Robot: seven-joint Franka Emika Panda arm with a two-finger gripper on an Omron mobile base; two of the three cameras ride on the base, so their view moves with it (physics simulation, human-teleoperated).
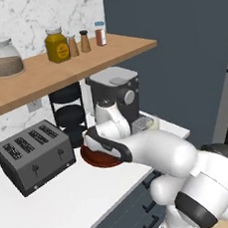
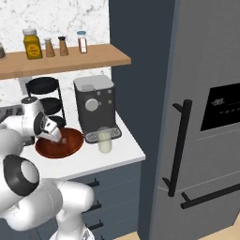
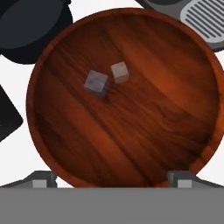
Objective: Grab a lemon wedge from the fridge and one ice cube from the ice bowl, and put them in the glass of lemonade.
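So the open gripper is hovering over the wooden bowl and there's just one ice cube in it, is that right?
Not quite. The hand view shows two ice cubes in the wooden bowl, close together. The rest holds: the open gripper hovers over it.

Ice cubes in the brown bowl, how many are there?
2. Both lie in the ice bowl, near its middle: a greyer ice cube and a paler one close beside it. None look hidden.

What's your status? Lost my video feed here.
Gripper open, hovering over ice bowl. Two ice cubes in bowl, side by side, neither held. Glass of lemonade waiting by coffee machine. Nothing blocking the cubes.
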